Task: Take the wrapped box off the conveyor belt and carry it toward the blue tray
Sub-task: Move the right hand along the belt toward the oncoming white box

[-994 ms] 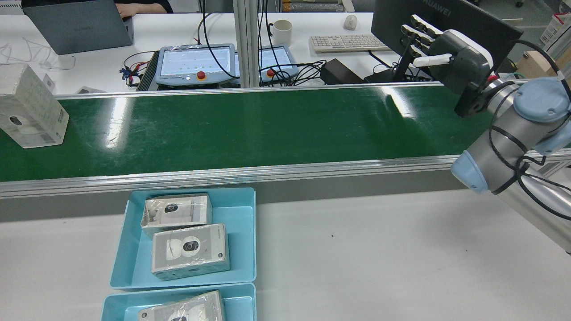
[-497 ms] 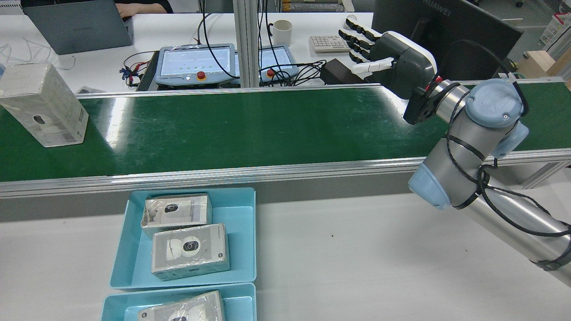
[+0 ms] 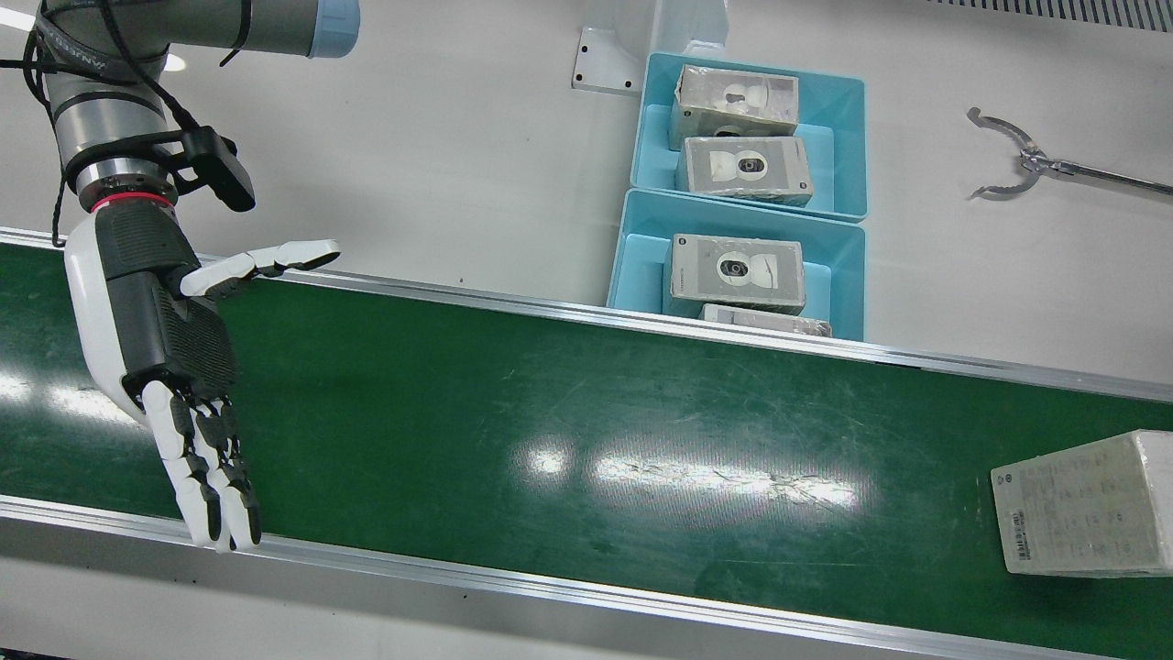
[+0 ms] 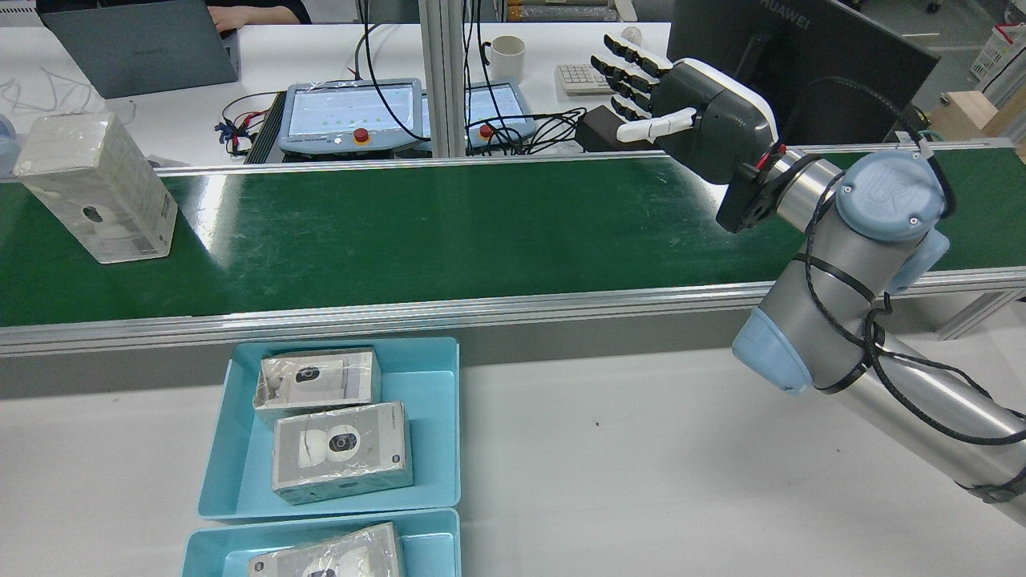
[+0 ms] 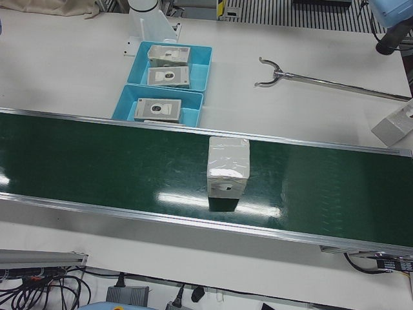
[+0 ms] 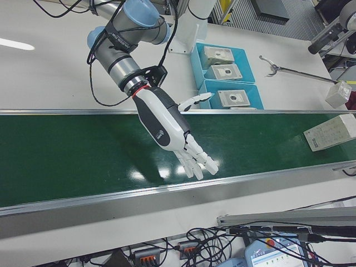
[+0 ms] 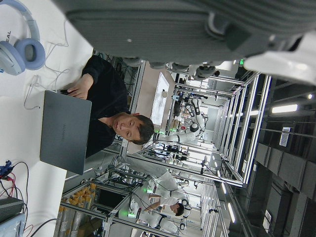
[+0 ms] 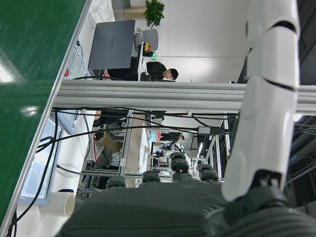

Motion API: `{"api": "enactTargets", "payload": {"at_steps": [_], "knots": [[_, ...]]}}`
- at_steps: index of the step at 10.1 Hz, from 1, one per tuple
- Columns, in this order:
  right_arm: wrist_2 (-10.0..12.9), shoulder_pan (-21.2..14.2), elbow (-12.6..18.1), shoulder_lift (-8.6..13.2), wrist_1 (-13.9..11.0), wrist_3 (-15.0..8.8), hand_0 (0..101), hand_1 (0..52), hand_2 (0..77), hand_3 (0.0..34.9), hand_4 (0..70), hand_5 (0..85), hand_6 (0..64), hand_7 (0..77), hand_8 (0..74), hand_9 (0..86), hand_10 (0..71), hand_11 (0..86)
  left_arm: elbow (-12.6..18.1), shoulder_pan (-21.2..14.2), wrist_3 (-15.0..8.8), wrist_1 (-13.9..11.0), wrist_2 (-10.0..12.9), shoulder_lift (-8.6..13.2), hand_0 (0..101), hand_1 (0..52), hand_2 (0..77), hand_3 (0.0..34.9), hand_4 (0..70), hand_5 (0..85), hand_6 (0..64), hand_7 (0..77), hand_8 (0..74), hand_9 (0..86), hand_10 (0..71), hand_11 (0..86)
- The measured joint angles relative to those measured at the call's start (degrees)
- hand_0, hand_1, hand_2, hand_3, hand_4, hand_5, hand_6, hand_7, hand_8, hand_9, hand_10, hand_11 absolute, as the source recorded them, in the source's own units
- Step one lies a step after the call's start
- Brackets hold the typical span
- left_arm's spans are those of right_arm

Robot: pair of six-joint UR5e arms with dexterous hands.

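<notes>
The wrapped box stands upright on the green conveyor belt, at the far left in the rear view. It also shows in the front view, the left-front view and the right-front view. My right hand is open and empty above the belt, far to the right of the box; it also shows in the front view and the right-front view. Two blue trays lie on the table beside the belt. My left hand shows its palm, fingertips and thumb, and holds nothing.
Several wrapped boxes lie in the blue trays. A metal grabber tool lies on the table, with a small box near it. Teach pendants, a mug and a laptop stand beyond the belt.
The box has ridden the belt to the right in the rear view. My right hand has swung left over the belt, still open.
</notes>
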Motion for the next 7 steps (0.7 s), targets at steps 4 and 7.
{"api": "enactTargets", "payload": {"at_steps": [4, 7], "knots": [[0.1, 0.1, 1.2, -0.5, -0.2, 0.1, 46, 13.6, 11.4, 10.7, 0.0, 3.3, 0.0, 0.0, 0.0, 1.1, 0.0, 1.1, 0.0, 0.0, 0.0, 0.0, 0.0, 0.0, 0, 0.0, 0.5, 0.0, 0.0, 1.1, 0.0, 0.0, 0.0, 0.0, 0.0, 0.0], [0.0, 0.0, 1.9, -0.5, -0.2, -0.1, 46, 14.7, 11.4, 5.9, 0.0, 2.7, 0.0, 0.0, 0.0, 1.1, 0.0, 1.1, 0.0, 0.0, 0.0, 0.0, 0.0, 0.0, 0, 0.0, 0.5, 0.0, 0.0, 1.1, 0.0, 0.0, 0.0, 0.0, 0.5, 0.0]]}}
